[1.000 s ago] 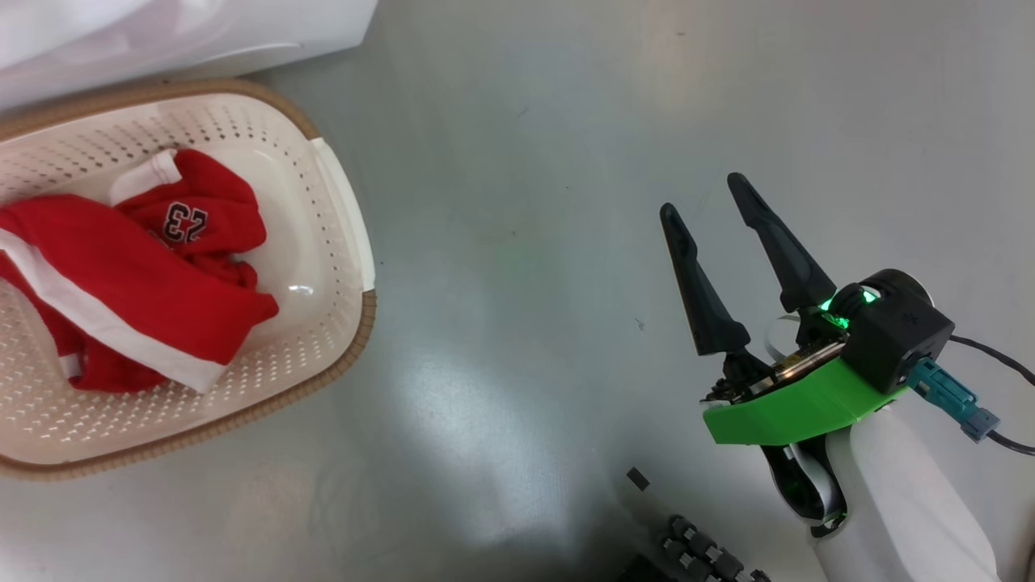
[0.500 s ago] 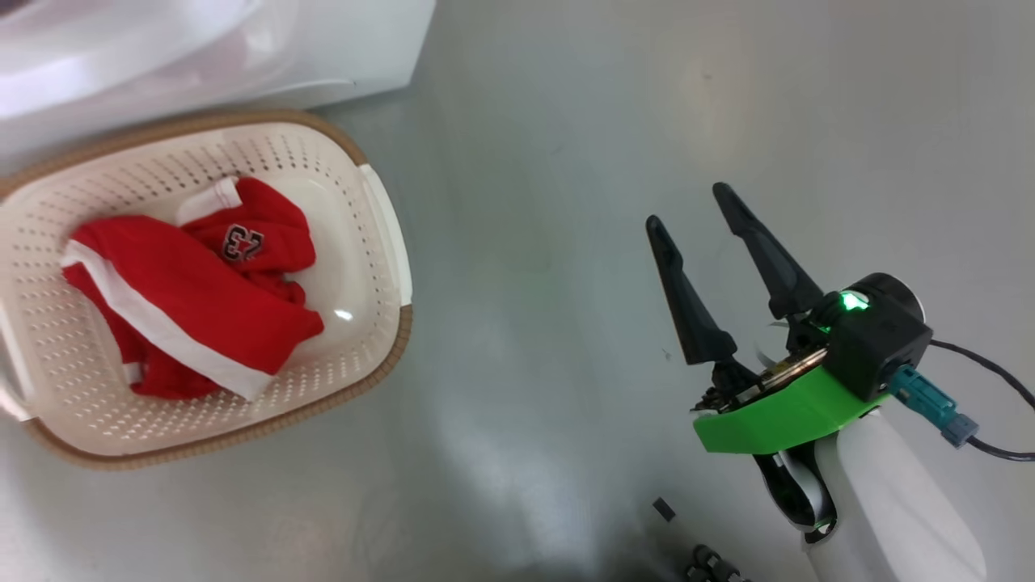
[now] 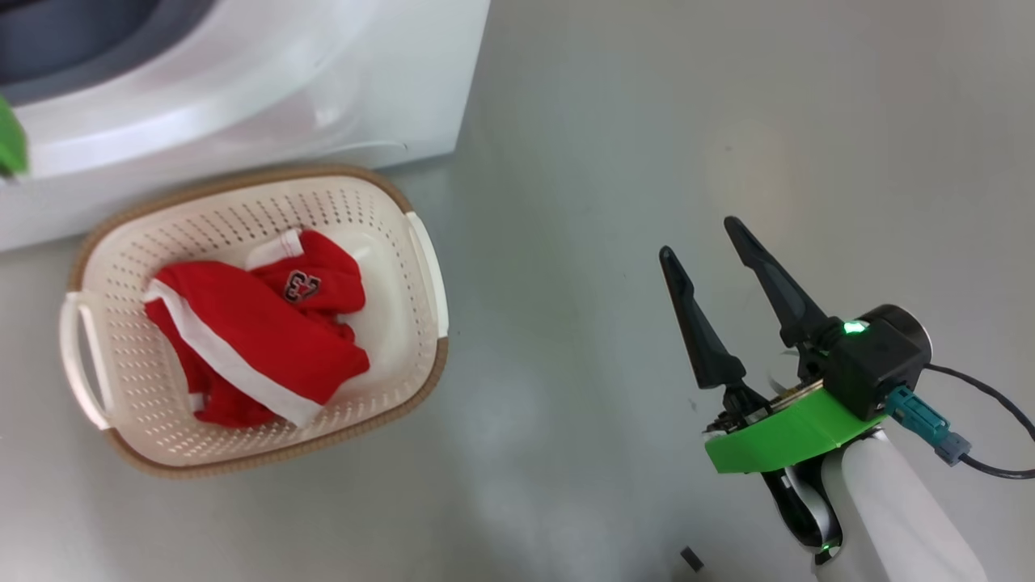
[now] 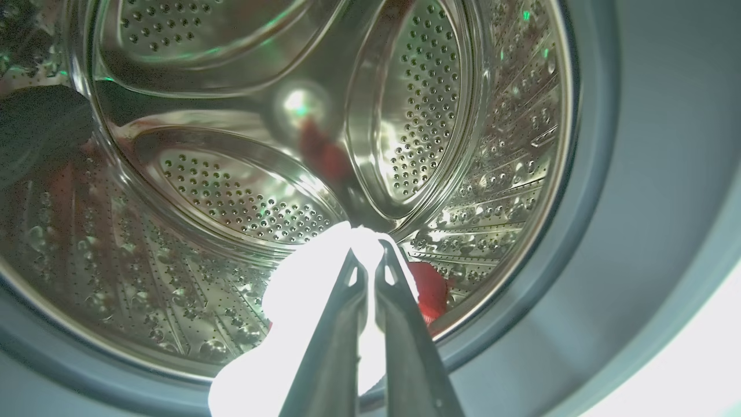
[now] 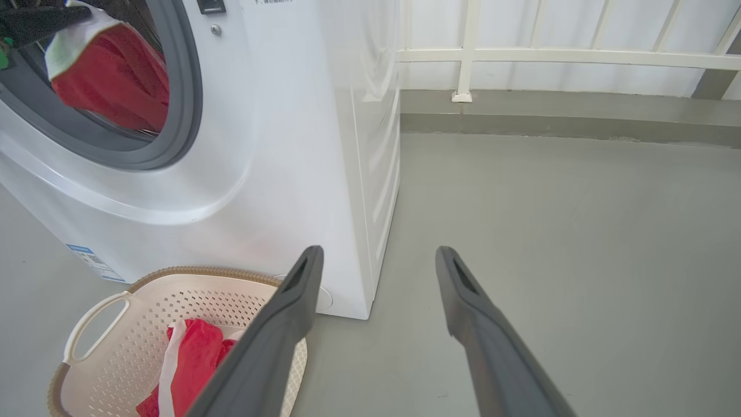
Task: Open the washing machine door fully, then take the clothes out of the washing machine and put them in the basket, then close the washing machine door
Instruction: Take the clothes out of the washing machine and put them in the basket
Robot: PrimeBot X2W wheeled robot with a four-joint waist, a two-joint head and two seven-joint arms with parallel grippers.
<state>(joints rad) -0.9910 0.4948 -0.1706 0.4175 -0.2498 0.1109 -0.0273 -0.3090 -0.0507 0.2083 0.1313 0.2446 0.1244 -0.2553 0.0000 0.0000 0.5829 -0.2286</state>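
Note:
Inside the steel drum (image 4: 231, 197) of the washing machine (image 3: 242, 97), my left gripper (image 4: 367, 258) is shut on the clothes: a glaring white piece (image 4: 301, 295) with red fabric (image 4: 431, 289) behind it. In the right wrist view the same red and white garment (image 5: 110, 75) hangs at the washing machine's (image 5: 289, 145) round opening, with the left gripper (image 5: 69, 14) on it. The basket (image 3: 121, 388) stands on the floor before the washer and holds red, white-striped clothes (image 3: 242, 339). My right gripper (image 3: 697, 238) hovers open and empty over the floor, to the basket's right. The washing machine door is out of view.
Grey floor (image 3: 566, 242) spreads to the right of the washer and basket (image 5: 98, 301). A white railing (image 5: 521, 55) on a low kerb runs along the far side. A cable (image 3: 986, 396) trails from my right wrist.
The head camera has moved, so the basket and washer sit further right and lower in the picture, with more of the washer showing. My right gripper stays open in much the same spot.

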